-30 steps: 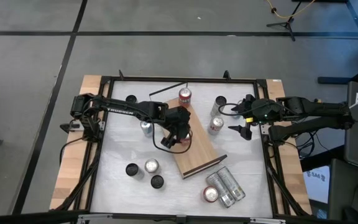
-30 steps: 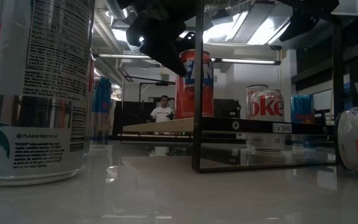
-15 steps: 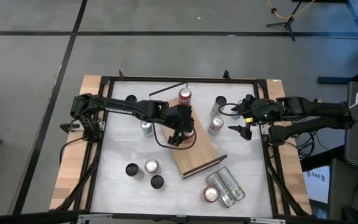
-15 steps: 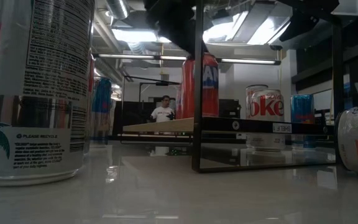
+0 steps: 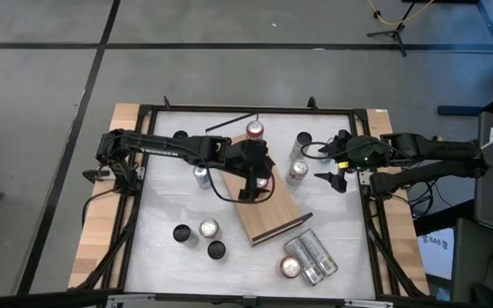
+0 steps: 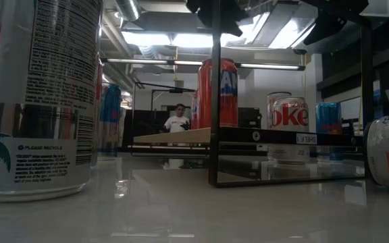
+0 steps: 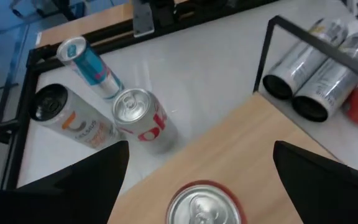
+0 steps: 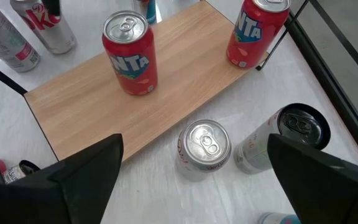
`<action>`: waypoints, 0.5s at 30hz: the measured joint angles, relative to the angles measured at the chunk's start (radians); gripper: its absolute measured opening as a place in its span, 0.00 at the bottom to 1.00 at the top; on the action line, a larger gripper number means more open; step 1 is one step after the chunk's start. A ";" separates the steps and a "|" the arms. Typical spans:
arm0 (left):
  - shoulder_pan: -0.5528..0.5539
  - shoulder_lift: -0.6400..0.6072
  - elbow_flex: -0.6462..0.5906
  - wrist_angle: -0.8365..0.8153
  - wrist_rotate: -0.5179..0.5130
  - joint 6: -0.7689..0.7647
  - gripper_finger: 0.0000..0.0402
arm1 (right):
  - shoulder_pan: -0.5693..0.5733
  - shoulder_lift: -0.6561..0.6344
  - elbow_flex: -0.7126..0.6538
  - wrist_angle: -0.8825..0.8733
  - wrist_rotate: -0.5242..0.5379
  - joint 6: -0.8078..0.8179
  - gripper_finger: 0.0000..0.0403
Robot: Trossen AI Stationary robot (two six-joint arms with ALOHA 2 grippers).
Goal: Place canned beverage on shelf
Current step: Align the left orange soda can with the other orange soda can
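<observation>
The left gripper (image 5: pixel 258 175) hangs over the middle of the shelf (image 5: pixel 272 216), near the centre of the high view, its fingers spread wide with nothing between them. Directly under it a red can (image 7: pixel 205 204) stands upright on the wood; in the left wrist view the can's silver top sits at the bottom centre of the frame, between the 2 dark fingers (image 7: pixel 89 171) but clear of both. The same red can (image 6: pixel 218 92) shows in the low view just right of centre, standing on the board behind the thin black rail (image 6: pixel 215 94).

The shelf lies on the white table (image 5: pixel 165 205) as a slanted board, running from upper centre down toward the lower right of the high view. A 2nd red can (image 5: pixel 254 132) stands at its upper end. In the right wrist view both red cans appear on the board, one at upper left and one (image 8: pixel 257 32) at the upper right corner.

The right gripper (image 5: pixel 329 168) waits at the right of the table, fingers apart and empty, beside a silver diet cola can (image 5: pixel 297 172) that stands just off the shelf's right edge. 2 cans (image 5: pixel 306 257) lie on their sides at the lower right.
</observation>
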 joint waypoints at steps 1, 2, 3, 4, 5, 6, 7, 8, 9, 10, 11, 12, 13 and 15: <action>-0.005 0.000 0.000 0.001 0.003 0.000 0.97 | 0.000 0.000 0.000 0.000 0.000 0.000 0.97; -0.012 0.000 0.000 0.001 0.003 -0.002 0.97 | 0.000 0.000 0.000 0.000 0.000 0.000 0.97; -0.019 0.000 0.000 0.001 0.004 -0.011 0.97 | 0.000 0.000 0.000 0.000 0.000 0.000 0.97; -0.025 0.000 0.000 0.001 0.005 -0.026 0.97 | 0.000 0.000 0.000 0.000 0.000 0.000 0.97; -0.033 0.000 0.000 0.001 0.006 -0.044 0.97 | 0.000 0.000 0.000 0.000 0.000 0.000 0.97; -0.040 0.000 0.000 0.001 0.006 -0.052 0.97 | 0.000 0.000 0.000 0.000 0.000 0.000 0.97; -0.046 0.000 0.000 0.001 0.006 -0.053 0.97 | 0.000 0.000 0.000 0.000 0.000 0.000 0.97; -0.055 0.000 0.000 0.001 0.006 -0.054 0.97 | 0.000 0.000 0.000 0.000 0.000 0.000 0.97; -0.063 0.000 0.000 0.001 0.006 -0.054 0.97 | 0.000 0.000 0.000 0.000 0.000 0.000 0.97; -0.070 0.000 0.000 0.001 0.006 -0.054 0.97 | 0.000 0.000 0.000 0.000 0.000 0.000 0.97; -0.079 0.000 0.000 0.001 0.006 -0.053 0.97 | 0.000 0.000 0.000 0.000 0.000 0.000 0.97; -0.086 0.000 0.000 0.001 0.003 -0.054 0.97 | 0.000 0.000 0.000 0.000 0.000 0.000 0.97; -0.092 0.000 0.000 0.001 -0.008 -0.060 0.97 | 0.000 0.000 0.000 0.000 0.000 0.000 0.97; -0.108 0.000 0.000 0.001 -0.074 -0.101 0.97 | 0.000 0.000 0.000 0.000 0.000 0.000 0.97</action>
